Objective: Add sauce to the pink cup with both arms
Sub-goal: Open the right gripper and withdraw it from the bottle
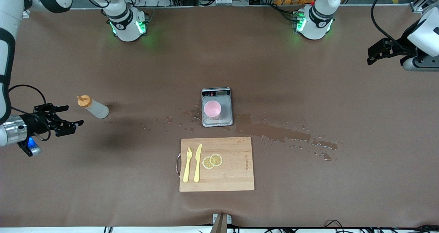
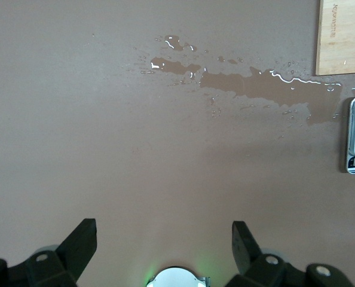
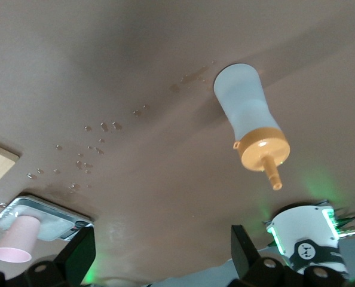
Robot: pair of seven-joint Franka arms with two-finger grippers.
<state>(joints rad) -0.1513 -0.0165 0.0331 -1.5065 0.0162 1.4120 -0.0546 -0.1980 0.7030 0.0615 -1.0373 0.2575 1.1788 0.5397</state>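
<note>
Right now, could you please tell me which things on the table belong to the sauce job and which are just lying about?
For the job:
- sauce bottle
- pink cup, standing on the scale
- right end effector, open beside the bottle
- left end effector, open

Lying about:
- cutting board
- yellow fork
- yellow knife
- lemon slices
- spilled liquid

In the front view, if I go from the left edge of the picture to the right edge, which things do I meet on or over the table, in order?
Right hand → sauce bottle → yellow fork → yellow knife → pink cup on the grey scale → long wet spill → left hand.
</note>
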